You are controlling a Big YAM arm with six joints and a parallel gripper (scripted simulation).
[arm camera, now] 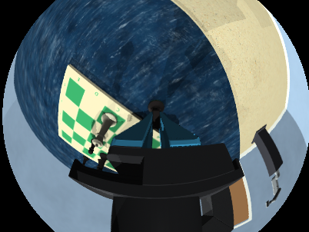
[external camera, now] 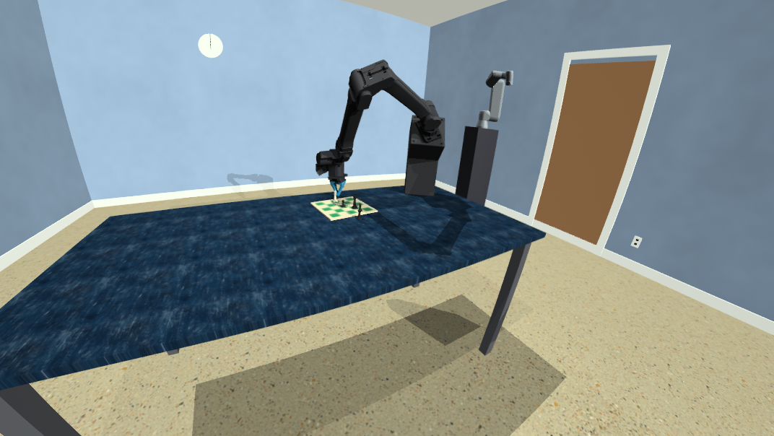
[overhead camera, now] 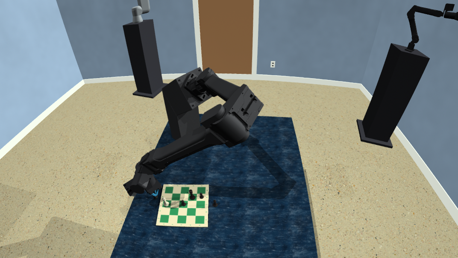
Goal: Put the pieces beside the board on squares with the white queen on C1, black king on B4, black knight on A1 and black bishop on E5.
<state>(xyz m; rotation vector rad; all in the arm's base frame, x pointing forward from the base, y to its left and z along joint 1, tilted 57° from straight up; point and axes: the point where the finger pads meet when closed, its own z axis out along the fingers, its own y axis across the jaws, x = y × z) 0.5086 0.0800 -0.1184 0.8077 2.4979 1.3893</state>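
The black parallel gripper (overhead camera: 155,193) (external camera: 338,195) (arm camera: 156,115) with blue fingers was low over the dark blue table (overhead camera: 256,224) (external camera: 216,254) (arm camera: 115,31), its fingers nearly together and clamped on the upper part of a small black chess piece (overhead camera: 155,197) (arm camera: 156,106) with a round base. That piece was upright beside the rank-1 edge of the green-and-cream chessboard (overhead camera: 168,214) (external camera: 333,216) (arm camera: 90,97); whether it was the knight or the bishop could not be told, nor whether its base touched the table. The black jointed arm (overhead camera: 182,147) (external camera: 351,121) reached down to it from its pedestal. The tall white queen (overhead camera: 165,201) (external camera: 335,197) (arm camera: 104,128) stood upright on C1, near the gripper. The tall black king (overhead camera: 191,194) (external camera: 354,202) (arm camera: 101,161) stood upright on B4. A short black piece on C3 (overhead camera: 183,203) (external camera: 342,203) and a small black piece on B5 (overhead camera: 201,195) (external camera: 359,207) also stood on the board, their types too small to tell. Past the opposite edge, near row C, a second loose black piece (overhead camera: 215,203) (external camera: 359,216) stood upright on the table, just off the board; its type was likewise unclear. Neither A1 nor E5 had its piece.
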